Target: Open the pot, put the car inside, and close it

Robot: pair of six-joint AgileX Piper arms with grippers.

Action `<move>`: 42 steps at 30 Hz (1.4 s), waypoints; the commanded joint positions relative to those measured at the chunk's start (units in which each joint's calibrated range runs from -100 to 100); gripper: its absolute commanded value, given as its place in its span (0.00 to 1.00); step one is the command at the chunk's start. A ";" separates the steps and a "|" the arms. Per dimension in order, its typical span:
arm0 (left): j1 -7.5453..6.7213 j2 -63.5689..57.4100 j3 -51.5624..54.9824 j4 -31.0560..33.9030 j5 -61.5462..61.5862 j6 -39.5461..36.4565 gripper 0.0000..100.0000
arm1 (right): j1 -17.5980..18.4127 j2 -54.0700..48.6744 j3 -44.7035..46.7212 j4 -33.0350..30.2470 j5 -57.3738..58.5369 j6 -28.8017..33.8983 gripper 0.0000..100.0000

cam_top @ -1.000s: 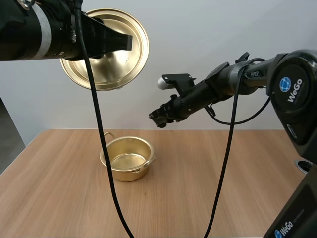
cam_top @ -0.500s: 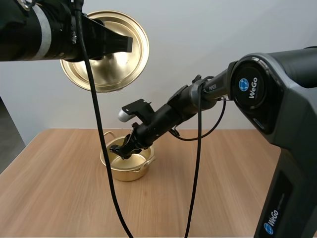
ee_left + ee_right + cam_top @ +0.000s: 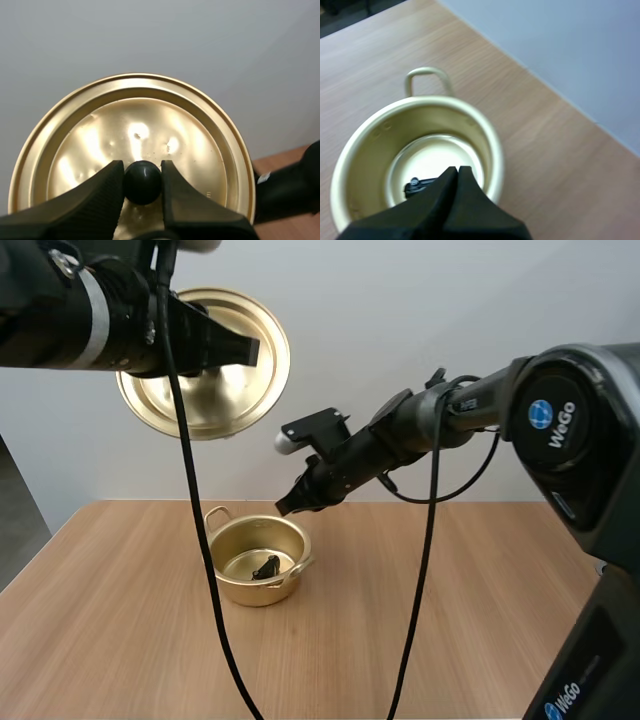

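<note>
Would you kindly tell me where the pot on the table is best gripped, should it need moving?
Probably grip the pot by its loop handle, coming down from above: the thin loop juts outward from the rim, leaving a gap for one finger.

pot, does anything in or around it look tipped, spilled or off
The car sits tilted on the floor of the pot, seemingly not flat on its wheels. The pot stands upright and nothing is spilled.

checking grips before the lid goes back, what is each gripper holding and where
Left gripper pinches the lid by its black knob; right gripper holds nothing.
</note>
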 commanded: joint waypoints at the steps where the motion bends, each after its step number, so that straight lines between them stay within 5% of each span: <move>1: 0.05 4.23 1.26 -0.40 5.40 3.04 0.00 | -6.70 -3.39 -0.01 0.22 -0.06 1.77 0.00; 5: -0.86 12.64 5.02 -0.54 6.34 7.65 0.00 | -15.36 -8.40 1.61 5.37 7.03 0.61 0.00; 9: -4.40 24.19 5.94 1.58 5.55 10.30 0.00 | -23.10 -13.29 4.80 12.12 20.73 -4.51 0.00; 15: -8.27 36.55 5.94 8.34 -1.76 8.26 0.00 | -28.99 -19.64 9.97 14.21 27.94 -8.25 0.00; 38: -9.03 51.49 5.94 9.43 -10.80 9.19 0.00 | -29.65 -28.54 15.29 13.03 29.03 -10.81 0.00; 40: -9.03 51.59 5.94 9.43 -10.80 9.51 0.07 | -29.65 -28.54 15.29 12.91 29.03 -10.81 0.00; 42: -9.03 51.29 5.94 9.27 -10.22 9.51 0.24 | -29.65 -28.54 15.29 12.91 29.03 -10.81 0.00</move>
